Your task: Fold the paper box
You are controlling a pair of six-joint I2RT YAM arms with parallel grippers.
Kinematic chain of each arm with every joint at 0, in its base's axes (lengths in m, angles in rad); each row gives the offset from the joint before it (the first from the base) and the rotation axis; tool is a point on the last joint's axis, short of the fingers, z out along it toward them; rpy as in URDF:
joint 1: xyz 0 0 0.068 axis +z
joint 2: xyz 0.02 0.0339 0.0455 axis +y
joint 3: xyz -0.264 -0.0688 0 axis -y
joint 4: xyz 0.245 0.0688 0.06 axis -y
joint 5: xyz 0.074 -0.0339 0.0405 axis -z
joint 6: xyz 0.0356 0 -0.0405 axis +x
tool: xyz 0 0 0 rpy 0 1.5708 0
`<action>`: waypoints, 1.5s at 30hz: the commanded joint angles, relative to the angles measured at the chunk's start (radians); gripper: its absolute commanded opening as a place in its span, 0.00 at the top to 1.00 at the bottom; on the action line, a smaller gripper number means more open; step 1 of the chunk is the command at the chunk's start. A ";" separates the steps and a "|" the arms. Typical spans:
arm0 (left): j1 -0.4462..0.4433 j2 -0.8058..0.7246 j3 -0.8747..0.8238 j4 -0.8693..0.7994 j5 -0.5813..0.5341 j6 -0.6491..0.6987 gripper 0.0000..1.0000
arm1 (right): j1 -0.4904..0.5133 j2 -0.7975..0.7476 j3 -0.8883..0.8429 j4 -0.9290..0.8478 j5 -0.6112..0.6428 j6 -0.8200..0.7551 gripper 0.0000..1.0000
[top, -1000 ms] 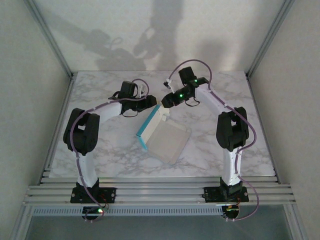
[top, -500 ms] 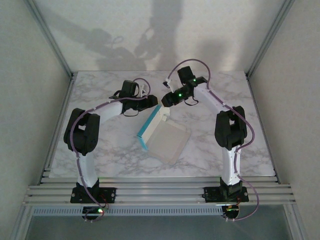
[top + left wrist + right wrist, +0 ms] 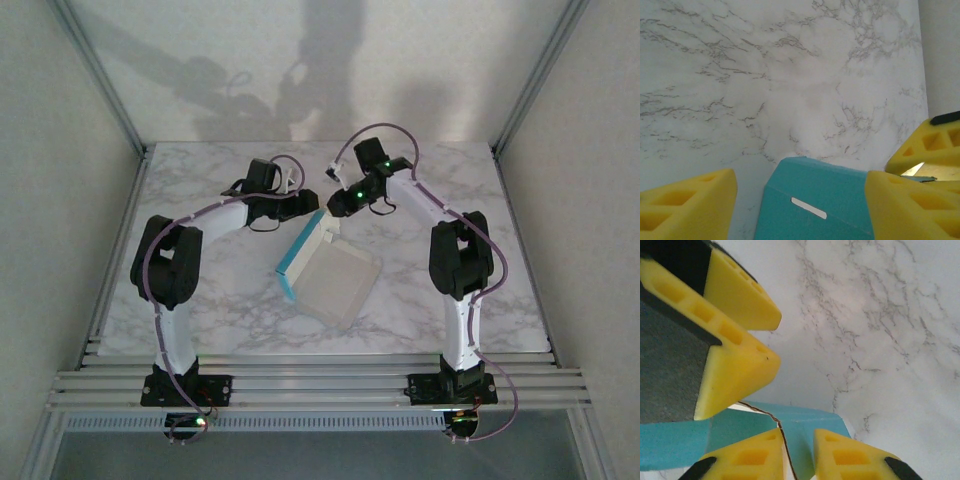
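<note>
Two tools at far end of paper box (image 3: pixel 335 280), middle of desk (image 3: pixel 450 290): left tool (image 3: pixel 800 182) apart astride turquoise wall (image 3: pixel 815 200); right tool (image 3: pixel 797 440) nearly together on flap (image 3: pixel 807 420), cannot tell if clamped. Pinch near crease, fold slowly.

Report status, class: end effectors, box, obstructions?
Left end effector open, astride paper box flap. Right end effector narrow, straddling its edge. No obstruction seen.
</note>
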 commanded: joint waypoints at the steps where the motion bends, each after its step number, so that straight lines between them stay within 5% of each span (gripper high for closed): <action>1: -0.009 0.009 0.037 -0.016 0.001 0.017 0.31 | 0.016 -0.049 -0.037 0.014 0.024 0.000 0.85; 27: -0.057 -0.160 -0.129 0.037 -0.127 -0.046 0.38 | 0.163 -0.302 -0.377 0.229 0.368 0.141 0.98; 33: -0.057 -0.205 -0.192 0.075 -0.132 -0.079 0.45 | 0.199 -0.330 -0.417 0.254 0.398 0.170 0.98; 45: -0.048 -0.459 -0.260 0.071 -0.165 0.023 0.40 | 0.212 -0.376 -0.477 0.281 0.388 0.139 0.98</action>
